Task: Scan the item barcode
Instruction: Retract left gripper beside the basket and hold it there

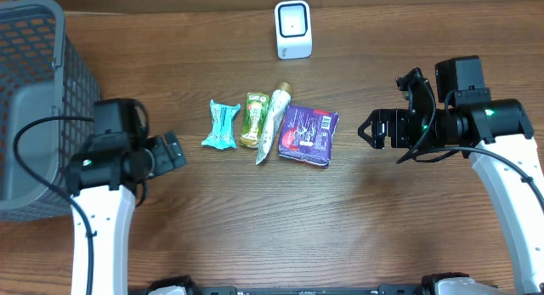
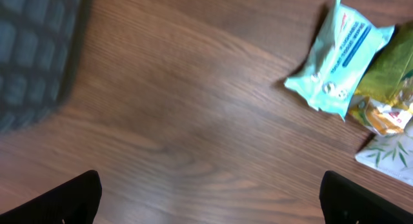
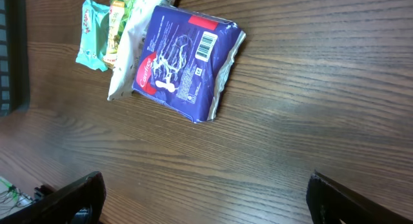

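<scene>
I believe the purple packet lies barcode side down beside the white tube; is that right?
Not quite: the purple packet lies barcode side up, beside the white tube; the right wrist view shows the barcode on its top face.

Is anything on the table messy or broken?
Nothing looks spilled or broken. The teal packet, green packet, white tube and purple packet lie close together in a row. Only the white tube lies slanted, right beside the purple packet. The scanner stands upright behind them.
</scene>
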`<action>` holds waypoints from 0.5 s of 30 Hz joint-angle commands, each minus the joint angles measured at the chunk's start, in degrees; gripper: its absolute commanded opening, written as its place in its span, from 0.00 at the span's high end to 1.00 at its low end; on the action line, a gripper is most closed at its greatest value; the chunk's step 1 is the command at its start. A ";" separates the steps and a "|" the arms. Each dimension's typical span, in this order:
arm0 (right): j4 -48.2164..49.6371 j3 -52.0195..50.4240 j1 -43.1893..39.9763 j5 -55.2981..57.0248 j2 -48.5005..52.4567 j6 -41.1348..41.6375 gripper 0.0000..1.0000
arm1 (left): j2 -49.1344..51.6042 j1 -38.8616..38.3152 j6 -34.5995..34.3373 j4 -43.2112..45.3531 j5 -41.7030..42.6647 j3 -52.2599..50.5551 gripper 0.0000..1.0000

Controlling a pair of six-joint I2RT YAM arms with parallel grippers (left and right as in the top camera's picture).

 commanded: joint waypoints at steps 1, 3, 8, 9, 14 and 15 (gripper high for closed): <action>0.37 0.94 0.48 0.11 -0.15 -0.28 0.00 | -1.36 2.32 9.62 1.09 4.44 -0.04 0.00; 0.17 0.94 0.48 0.11 -0.15 -0.26 0.00 | -1.36 2.34 10.88 1.14 4.13 -0.04 0.00; -0.28 0.94 0.48 0.13 -0.15 -0.28 0.00 | -2.36 2.34 12.63 -1.05 3.93 1.81 0.02; -0.28 0.94 0.48 0.13 -0.15 -0.28 0.00 | -2.78 2.34 12.76 -1.90 3.93 2.73 0.02; -0.52 0.94 0.48 0.13 -0.15 -0.28 0.00 | -5.62 2.56 14.51 -5.16 2.16 7.67 0.06; -0.61 0.94 0.48 0.13 -0.15 -0.28 0.00 | -6.27 2.84 13.81 -5.44 0.37 7.96 0.06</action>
